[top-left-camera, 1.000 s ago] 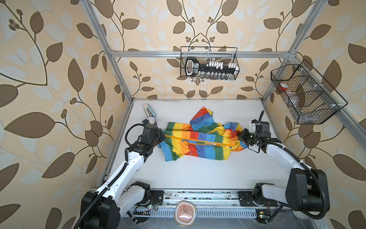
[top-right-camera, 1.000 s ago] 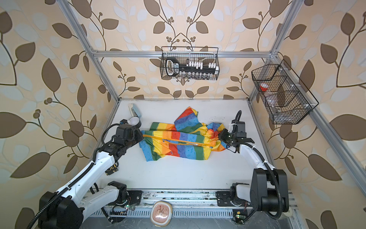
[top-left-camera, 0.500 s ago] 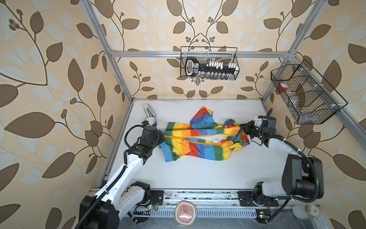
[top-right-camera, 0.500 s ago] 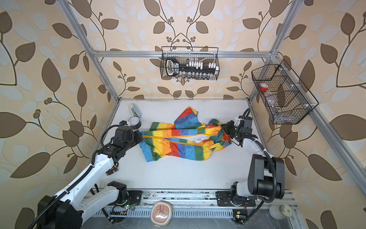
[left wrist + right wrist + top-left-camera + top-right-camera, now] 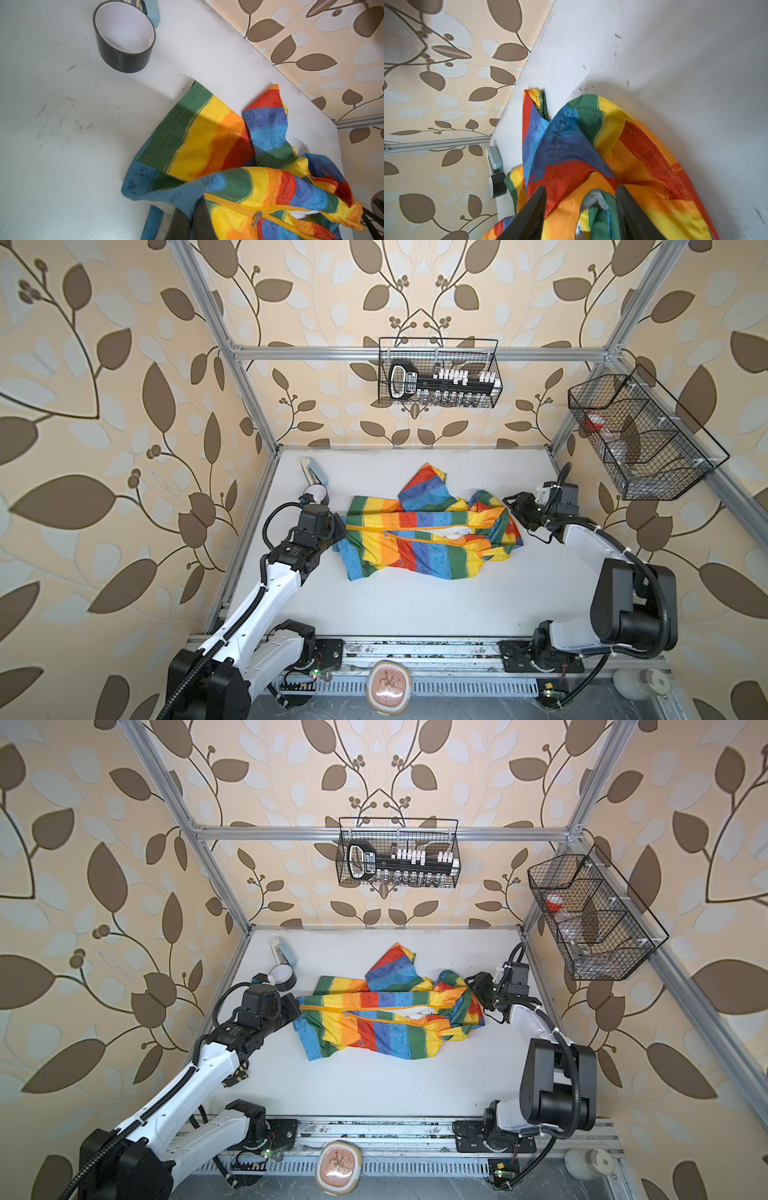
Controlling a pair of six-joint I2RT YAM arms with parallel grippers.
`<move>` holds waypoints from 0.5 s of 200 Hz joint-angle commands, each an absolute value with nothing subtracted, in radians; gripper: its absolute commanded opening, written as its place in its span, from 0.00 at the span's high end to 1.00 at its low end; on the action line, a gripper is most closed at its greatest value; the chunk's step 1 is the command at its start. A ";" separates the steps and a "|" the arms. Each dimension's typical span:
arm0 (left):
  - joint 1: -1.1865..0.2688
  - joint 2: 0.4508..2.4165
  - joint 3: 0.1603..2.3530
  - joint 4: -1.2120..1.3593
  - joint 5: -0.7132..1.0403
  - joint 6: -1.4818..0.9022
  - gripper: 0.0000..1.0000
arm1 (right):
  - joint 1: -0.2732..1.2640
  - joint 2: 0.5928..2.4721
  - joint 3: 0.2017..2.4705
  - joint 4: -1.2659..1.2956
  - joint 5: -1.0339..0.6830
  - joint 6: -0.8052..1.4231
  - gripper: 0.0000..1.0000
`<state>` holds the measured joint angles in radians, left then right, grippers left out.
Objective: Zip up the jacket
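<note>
**A:** Rainbow cloth first. How many jackets are on the white worktop (image 5: pixel 415 605)?

**B:** One jacket (image 5: pixel 415 543), crumpled across the middle, with its hem toward the left arm. The orange zip (image 5: pixel 419 537) is joined only for a short run from the hem. The metal slider (image 5: pixel 257 217) sits there, and white lining shows beyond it.

**A:** And the end effectors?

**B:** Two. The left end effector (image 5: pixel 340 529) is pressed together, pinching the blue hem edge just beside the zip. The right end effector (image 5: pixel 580 189) has its fingers spread apart at the jacket's opposite end, with bunched fabric lying between them.

**A:** Farther back?

**B:** One roll of dark tape (image 5: pixel 124 41), with one small pale-blue object (image 5: pixel 316 470) behind it. Then two baskets: a wire basket (image 5: pixel 436 340) on the back wall and another wire basket (image 5: pixel 660 483) on the right wall.
</note>
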<state>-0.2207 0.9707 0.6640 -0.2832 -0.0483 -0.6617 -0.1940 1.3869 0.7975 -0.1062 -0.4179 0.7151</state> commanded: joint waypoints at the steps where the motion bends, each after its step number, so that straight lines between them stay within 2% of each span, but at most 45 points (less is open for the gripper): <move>1: -0.209 0.971 0.664 -0.260 -0.051 -0.657 1.00 | -0.162 1.285 0.757 -0.204 -0.332 0.602 0.46; 32: -0.209 0.976 0.666 -0.257 -0.048 -0.663 1.00 | -0.061 1.174 0.729 -0.311 -0.237 0.503 0.45; 48: -0.209 0.979 0.665 -0.256 -0.043 -0.664 1.00 | -0.019 1.142 0.701 -0.306 -0.254 0.477 0.43; 100: -0.209 0.985 0.654 -0.248 -0.027 -0.669 1.00 | 0.095 1.237 0.676 -0.306 -0.266 0.437 0.44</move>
<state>-0.2207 0.9890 0.6640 -0.2794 -0.0338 -0.6624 0.0731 1.1862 0.7017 -0.2817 -0.2760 0.4877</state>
